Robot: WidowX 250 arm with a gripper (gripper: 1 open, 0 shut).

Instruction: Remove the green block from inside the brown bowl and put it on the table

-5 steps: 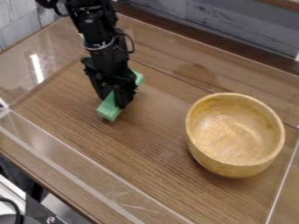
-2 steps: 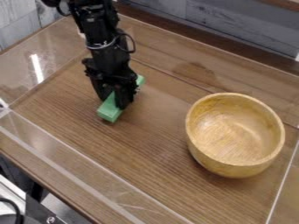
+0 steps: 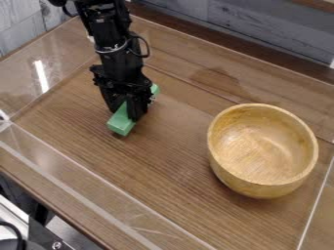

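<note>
The green block (image 3: 123,121) lies on the table (image 3: 170,176) at the left, one end showing below the black gripper (image 3: 128,105) and a sliver of green at its right side. The gripper points straight down and is shut on the block, whose lower end touches the tabletop. The brown bowl (image 3: 264,149) stands to the right, well apart from the arm, and nothing shows inside it.
Low clear plastic walls (image 3: 78,210) run along the table's front and left edges. A grey panelled wall (image 3: 261,24) rises behind the table. The black arm (image 3: 104,29) comes down from the top left.
</note>
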